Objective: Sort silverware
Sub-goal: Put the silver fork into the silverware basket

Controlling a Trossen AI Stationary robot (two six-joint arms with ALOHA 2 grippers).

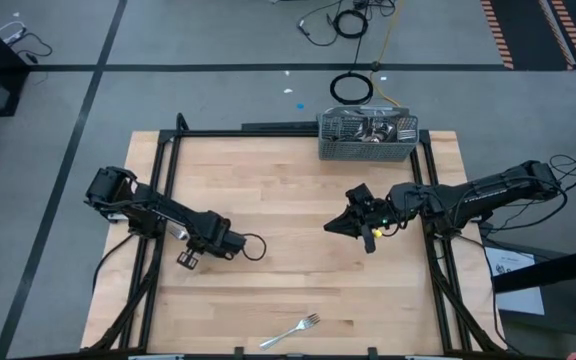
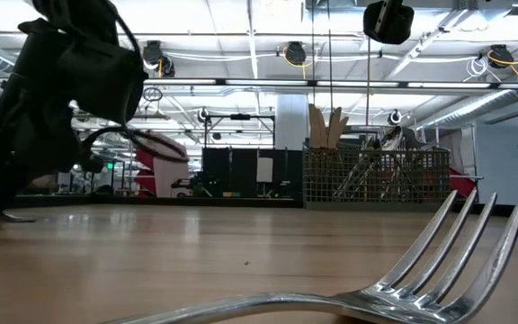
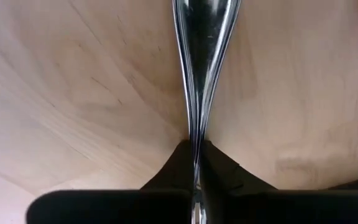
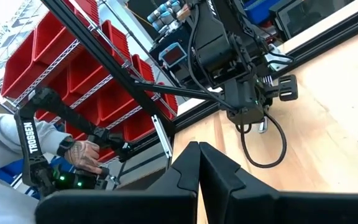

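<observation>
A grey wire basket (image 1: 367,137) sits at the far edge of the wooden table (image 1: 298,240). The table has a black frame (image 1: 163,165) along its sides. The floor (image 1: 218,40) around it is grey with dark lines. A black cable (image 1: 351,88) lies curled in a ring on the floor behind the basket, and a yellow cord (image 1: 383,40) runs past it. Beside the table stand red bins (image 4: 89,68) on a wire shelf. A person in a grey sleeve (image 4: 11,140) holds a black handle (image 4: 82,165) there.
</observation>
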